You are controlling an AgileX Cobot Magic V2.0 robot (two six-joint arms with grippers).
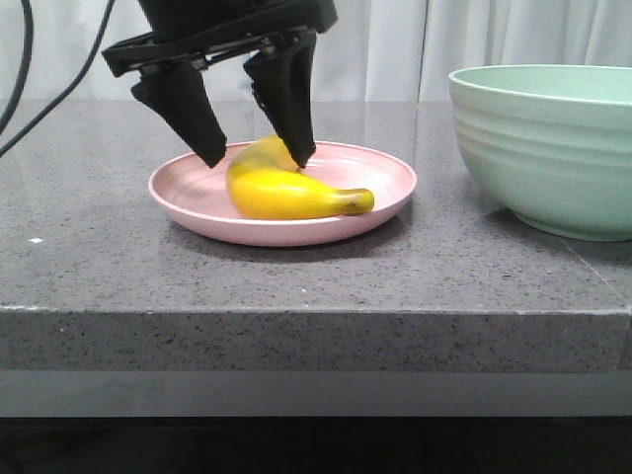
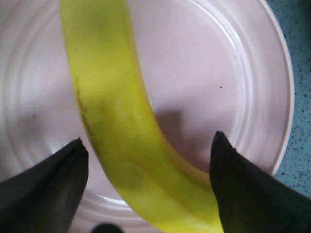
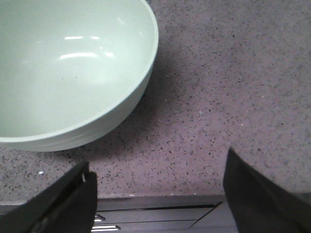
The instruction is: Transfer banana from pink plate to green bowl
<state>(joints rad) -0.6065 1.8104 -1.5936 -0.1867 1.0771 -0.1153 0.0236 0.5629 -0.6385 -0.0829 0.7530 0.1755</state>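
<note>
1. The tabletop lies nearest the front camera: a thick slab of dark grey speckled stone with a squared front edge and a faintly glossy top.
2. On it sits the pink plate, shallow, round and matte, with a raised rim; the left wrist view shows faint concentric rings in its floor.
3. The banana lies inside the plate, across its middle, curved and plump, bright yellow and smooth, its darker greenish-brown stem tip pointing to the right toward the bowl.
4. In the left wrist view the banana arcs across the plate with a thin brownish line along one side and some soft shadowing.
5. The left hand hangs over the plate with its two black, wedge-shaped fingers spread apart; one fingertip is beside the fruit's left end and the other stands in front of its raised rear part. Whether either touches the peel cannot be told.
6. The green bowl stands to the right, well apart from the plate: deep, pale mint, with horizontal ridges around its outside and a smooth, shiny inside.
7. The right hand shows only in its own wrist view, fingers wide apart over bare stone just beside the bowl, holding nothing.
8. White curtains hang behind, and black cables droop at far left.
</note>
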